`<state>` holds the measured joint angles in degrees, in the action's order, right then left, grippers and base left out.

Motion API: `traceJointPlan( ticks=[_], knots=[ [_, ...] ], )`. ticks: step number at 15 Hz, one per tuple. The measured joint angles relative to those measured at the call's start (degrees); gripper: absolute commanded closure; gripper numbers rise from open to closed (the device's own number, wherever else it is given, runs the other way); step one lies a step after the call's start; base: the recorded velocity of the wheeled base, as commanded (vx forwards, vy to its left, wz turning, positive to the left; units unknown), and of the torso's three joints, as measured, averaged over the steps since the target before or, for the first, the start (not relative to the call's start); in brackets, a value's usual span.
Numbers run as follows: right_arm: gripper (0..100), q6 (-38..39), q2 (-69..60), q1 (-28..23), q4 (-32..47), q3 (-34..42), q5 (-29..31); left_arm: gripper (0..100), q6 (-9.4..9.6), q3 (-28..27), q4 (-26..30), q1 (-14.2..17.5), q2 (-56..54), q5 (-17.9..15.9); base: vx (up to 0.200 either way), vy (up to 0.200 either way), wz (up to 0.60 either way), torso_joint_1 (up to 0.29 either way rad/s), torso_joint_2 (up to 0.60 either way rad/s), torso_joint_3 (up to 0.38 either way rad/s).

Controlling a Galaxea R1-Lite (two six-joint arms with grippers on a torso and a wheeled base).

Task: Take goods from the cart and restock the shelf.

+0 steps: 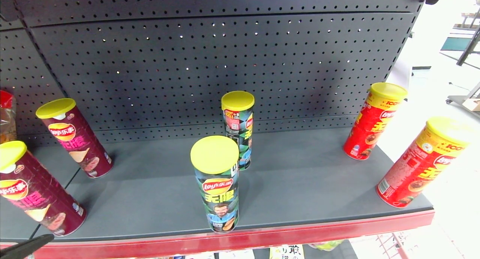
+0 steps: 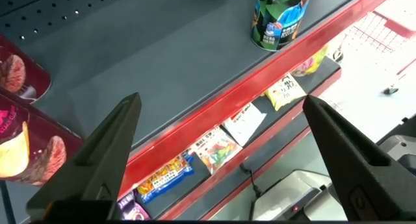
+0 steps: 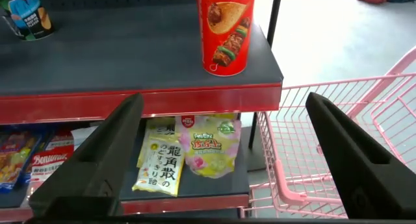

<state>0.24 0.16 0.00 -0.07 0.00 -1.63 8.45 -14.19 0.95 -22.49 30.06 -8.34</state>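
Observation:
Six chip cans with yellow lids stand on the grey shelf (image 1: pixel 300 176): two maroon cans (image 1: pixel 77 139) (image 1: pixel 35 191) at the left, two dark green cans (image 1: pixel 238 129) (image 1: pixel 217 184) in the middle, two red cans (image 1: pixel 373 120) (image 1: pixel 422 163) at the right. My left gripper (image 2: pixel 221 99) hangs open and empty in front of the shelf's red front edge, near the front maroon can (image 2: pixel 26 152). My right gripper (image 3: pixel 224 97) is open and empty below the front red can (image 3: pixel 225 29), beside the pink cart (image 3: pixel 338 139).
A lower shelf (image 3: pixel 195 201) holds snack bags (image 3: pixel 208 146) and packets (image 2: pixel 214 146). The perforated back panel (image 1: pixel 225 64) rises behind the cans. Bare shelf lies between the can pairs. Open floor lies to the right of the shelf end.

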Motion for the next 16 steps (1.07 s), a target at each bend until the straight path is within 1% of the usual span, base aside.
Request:
traceJointPlan(
  ticks=[3,7,10,12,16],
  knots=[
    [0,0.0,0.0,0.0,0.0,0.0,0.0,0,0.0,-0.5,0.0,0.0,1.2,-0.1,0.0,0.0,0.0,0.0,0.0,0.0],
    [0,0.0,0.0,0.0,0.0,0.0,0.0,0,0.0,-2.3,-0.1,-0.1,6.3,-0.1,0.0,0.0,0.0,0.0,0.0,0.0],
    [0,0.0,0.0,0.0,0.0,0.0,0.0,0,0.88,-3.9,-0.2,-0.2,12.6,-0.1,0.0,0.0,0.0,0.0,0.0,0.0],
    [0,0.0,0.0,0.0,0.0,0.0,0.0,0,1.18,-6.4,-0.1,-0.2,17.4,0.2,0.0,0.0,0.0,0.0,0.0,0.0],
    [0,0.0,0.0,0.0,0.0,0.0,0.0,0,1.26,-13.5,-0.2,-0.4,29.4,1.2,0.0,0.0,0.0,0.0,0.0,0.0]
  ],
)
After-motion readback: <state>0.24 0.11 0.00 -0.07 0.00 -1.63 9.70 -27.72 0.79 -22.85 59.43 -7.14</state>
